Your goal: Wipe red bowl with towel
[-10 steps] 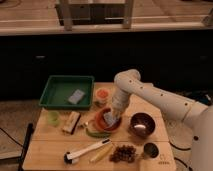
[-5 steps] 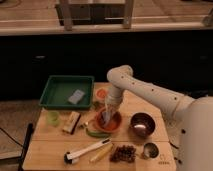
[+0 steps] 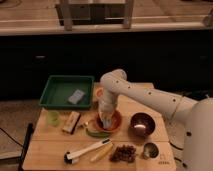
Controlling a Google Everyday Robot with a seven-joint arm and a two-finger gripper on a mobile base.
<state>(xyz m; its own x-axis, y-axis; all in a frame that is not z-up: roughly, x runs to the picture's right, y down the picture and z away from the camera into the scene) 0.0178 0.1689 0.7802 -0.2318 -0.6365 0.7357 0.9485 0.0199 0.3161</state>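
The red bowl sits near the middle of the wooden table. My white arm reaches from the right and bends down into it. My gripper is down inside the bowl on its left side, with a pale towel bunched at its tip against the bowl's inner surface. The towel is mostly hidden by the gripper.
A green tray with a grey sponge stands at the back left. A dark brown bowl is right of the red bowl. A green cup, a brush, a small tin and food pieces lie around.
My arm has shifted a little left, carrying the gripper and towel a short way within the bowl.
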